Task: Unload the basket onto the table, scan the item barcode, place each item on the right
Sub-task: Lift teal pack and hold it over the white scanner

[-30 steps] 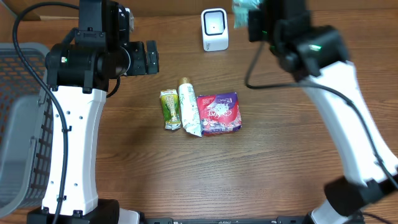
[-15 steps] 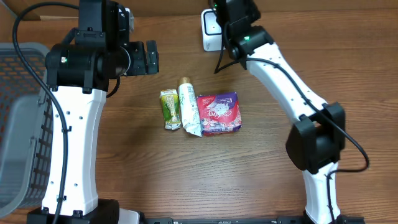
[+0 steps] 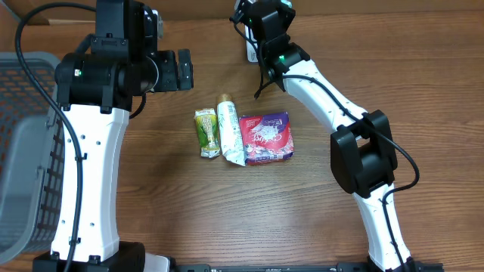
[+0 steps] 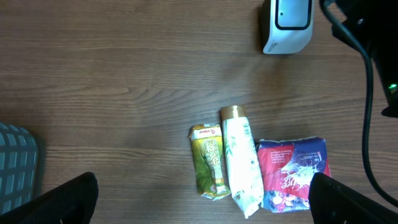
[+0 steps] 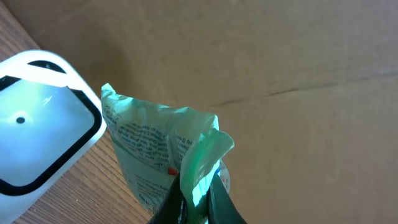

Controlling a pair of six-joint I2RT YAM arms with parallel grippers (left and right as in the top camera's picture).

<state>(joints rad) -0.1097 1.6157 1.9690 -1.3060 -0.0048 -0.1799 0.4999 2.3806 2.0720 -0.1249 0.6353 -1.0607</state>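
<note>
Pinching a crinkled pale-green plastic pouch by its upper edge, the right pincer is clenched on it and holds it in the air just beside the white box-shaped barcode scanner. The left pincer hangs fully released above the wooden bench. Below it lie a green wrapper packet, a white gold-capped tube and a purple-and-red packet, side by side.

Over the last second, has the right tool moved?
Yes. In the overhead view the right tool, shut on a green packet, swung left, from the right of the white scanner to directly over it.
</note>
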